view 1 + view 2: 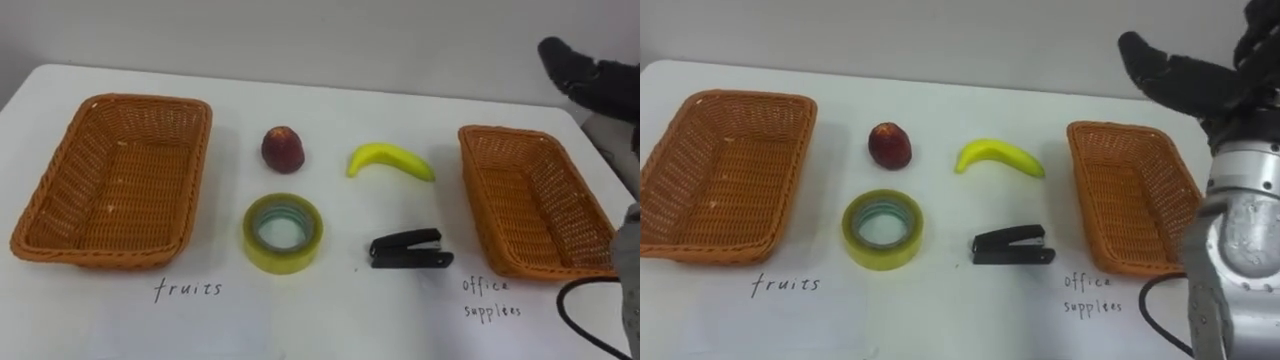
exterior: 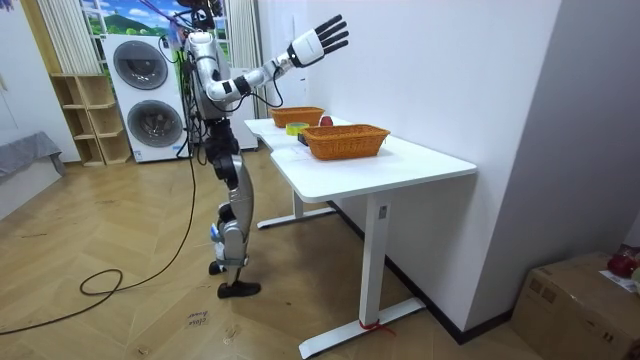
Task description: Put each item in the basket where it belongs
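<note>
Right robot hand (image 1: 1210,85) raised clear of the surface (image 1: 960,320), fingers spread, fruit basket (image 1: 740,97) and office basket (image 1: 1110,128) near its side edges, and between them, well apart: apple (image 1: 890,145), banana (image 1: 1000,157), tape (image 1: 883,258), stapler (image 1: 1012,247)

Handwritten "fruits" (image 1: 187,289), dark ink, written directly on the white table (image 1: 330,320): front-left of tape roll (image 1: 284,262), just in front of left basket (image 1: 60,215). Handwritten "office supplies" (image 1: 490,298), two lines, same ink, also on table: well to right of tape roll and slightly nearer the front edge, in front of right basket (image 1: 520,215). No other legible txt, nos. or signs.
</note>
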You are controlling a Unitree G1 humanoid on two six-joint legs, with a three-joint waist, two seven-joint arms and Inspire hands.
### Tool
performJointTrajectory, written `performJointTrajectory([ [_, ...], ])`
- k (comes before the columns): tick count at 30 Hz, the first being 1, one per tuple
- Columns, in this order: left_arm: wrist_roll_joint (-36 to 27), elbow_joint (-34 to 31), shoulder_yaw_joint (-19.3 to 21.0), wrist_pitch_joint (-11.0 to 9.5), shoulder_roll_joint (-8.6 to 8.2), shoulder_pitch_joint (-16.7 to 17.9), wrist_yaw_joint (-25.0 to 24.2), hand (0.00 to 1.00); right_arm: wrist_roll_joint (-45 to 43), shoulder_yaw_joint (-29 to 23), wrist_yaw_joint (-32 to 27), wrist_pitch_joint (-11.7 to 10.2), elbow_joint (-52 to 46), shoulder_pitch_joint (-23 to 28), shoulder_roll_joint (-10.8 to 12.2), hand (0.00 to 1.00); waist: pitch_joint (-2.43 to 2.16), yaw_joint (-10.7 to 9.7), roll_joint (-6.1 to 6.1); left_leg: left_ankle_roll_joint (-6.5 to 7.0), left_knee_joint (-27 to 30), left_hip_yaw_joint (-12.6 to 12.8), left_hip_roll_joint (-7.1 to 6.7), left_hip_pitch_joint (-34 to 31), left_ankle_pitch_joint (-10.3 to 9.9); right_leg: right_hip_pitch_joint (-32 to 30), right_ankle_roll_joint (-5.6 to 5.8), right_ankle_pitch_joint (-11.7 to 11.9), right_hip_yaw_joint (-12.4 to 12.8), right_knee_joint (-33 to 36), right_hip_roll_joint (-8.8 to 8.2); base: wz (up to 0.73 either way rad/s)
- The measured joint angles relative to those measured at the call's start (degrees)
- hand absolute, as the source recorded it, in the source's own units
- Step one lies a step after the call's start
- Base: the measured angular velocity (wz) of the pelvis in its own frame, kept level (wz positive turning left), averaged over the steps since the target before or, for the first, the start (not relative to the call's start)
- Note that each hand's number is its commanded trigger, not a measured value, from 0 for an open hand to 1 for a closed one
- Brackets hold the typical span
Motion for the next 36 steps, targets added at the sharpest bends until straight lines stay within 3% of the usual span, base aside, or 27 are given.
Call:
performJointTrajectory([
  [7, 0.0, 0.0, 0.0, 0.1, 0.26, -1.1, -0.2, 0.00, -6.5, 2.4, 5.5, 0.6, 2.3, 0.2, 0.0, 0.00, 0.05, 1.5, 0.11, -0.07, 0.1, -1.0, 0.04, 0.0, 0.0, 0.8, -0.07, 0.2, -0.4, -1.0, 0.04, 0.06],
  [15, 0.1, 0.1, 0.0, 1.4, 0.23, -1.3, -1.2, 0.00, -11.2, 3.9, 8.8, 1.4, 4.7, 0.3, 0.0, 0.00, -0.01, 1.6, 0.71, -0.07, 0.2, -1.5, 0.03, 0.2, 0.0, 1.3, -0.10, 0.2, -1.1, -1.1, 0.03, 0.03],
  [19, 0.0, 0.1, 0.0, 1.9, 0.21, -1.2, -2.5, 0.00, -17.5, 5.0, 11.1, 2.5, 5.7, 0.4, 0.0, 0.00, -0.32, 1.6, 1.75, -0.07, 0.2, -1.5, 0.06, 0.2, 0.0, 1.3, -0.12, 0.3, -1.7, -1.0, -0.04, 0.00],
  [22, 0.0, 0.0, -0.1, 2.0, 0.20, -1.7, -2.5, 0.00, -20.6, 6.5, 12.4, 2.7, 7.0, 0.4, 0.0, 0.00, -0.27, 1.7, 1.98, -0.15, 0.2, -1.5, 0.08, 0.1, 0.1, 1.3, -0.14, 0.3, -1.6, -1.0, 0.00, 0.00],
  [25, 0.0, -0.1, -0.4, 2.0, 0.23, -2.0, -2.6, 0.00, -24.0, 7.8, 14.6, 3.8, 7.4, 0.4, 0.0, 0.00, -0.34, 1.7, 1.90, -0.16, 0.2, -1.4, 0.08, 0.1, 0.1, 1.2, -0.14, 0.3, -1.3, -0.9, 0.00, 0.00],
  [30, 0.0, -0.5, -1.4, 1.9, 0.36, -2.4, -2.7, 0.00, -28.5, 9.8, 17.8, 3.8, 8.0, 0.4, 0.0, 0.00, -0.46, 1.7, 1.13, -0.15, 0.2, -1.3, 0.05, 0.2, 0.1, 1.3, -0.14, 0.3, -1.0, -0.9, 0.01, 0.00],
  [36, 0.0, 0.1, -2.2, 1.6, 1.03, -3.4, -3.7, 0.00, -31.0, 10.7, 20.2, 4.6, 11.4, 0.6, 0.0, 0.00, 0.15, 2.1, -0.44, -0.15, 0.2, -1.4, 0.02, 0.2, 0.1, 1.3, -0.15, 0.3, -1.2, -1.0, -0.04, 0.00],
])
